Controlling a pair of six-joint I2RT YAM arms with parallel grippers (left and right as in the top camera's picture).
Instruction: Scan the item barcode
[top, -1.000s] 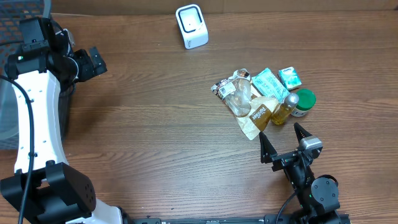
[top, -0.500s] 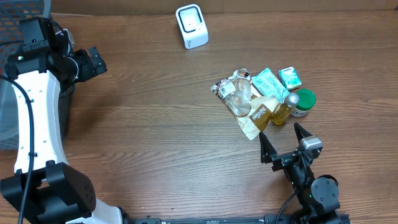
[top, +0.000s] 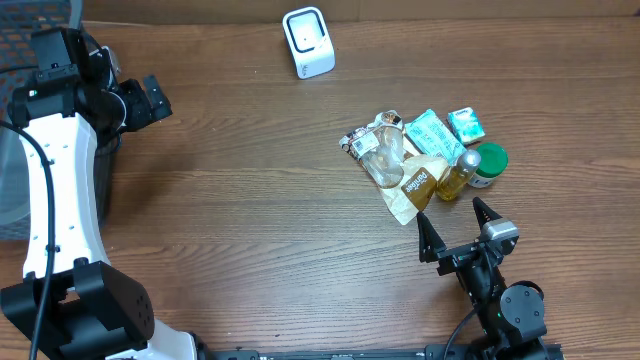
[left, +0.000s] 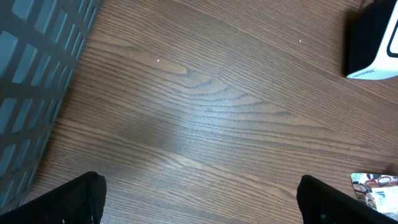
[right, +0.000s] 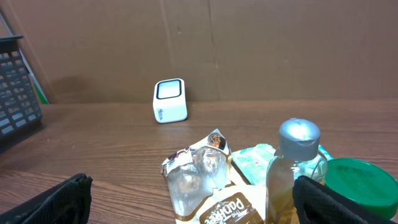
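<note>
The right gripper (top: 452, 225) stands with its two black fingers spread wide and nothing between them. It is well apart from the white, rounded-box barcode scanner (top: 307, 42), on the robot's side of it and off to the right. Just past the fingertips, toward the scanner, lies a heap of small grocery items (top: 420, 160), none of them touched.

The parts of the heap closest to the scanner are a crumpled clear plastic cup (top: 382, 158) and a printed foil snack wrapper (top: 357, 138). A brown paper pouch (top: 415, 185) forms the edge farthest from the scanner. Touching it is a slim bottle of amber liquid with a silver cap (top: 458, 175), which the right wrist view shows standing upright. A round jar with a green lid (top: 489, 160) sits just beside the bottle, on the side away from the scanner. A teal paper packet (top: 432, 132) and a small green-and-white carton (top: 465, 125) lie along the heap's back edge.

The left gripper (top: 160, 100) is also fully apart and empty. It hangs over the bare brown wooden table (top: 250, 220), left of the scanner and slightly nearer the robot. A grey lattice plastic basket (left: 31, 81) lies farther from the scanner than this gripper, on the same side.
</note>
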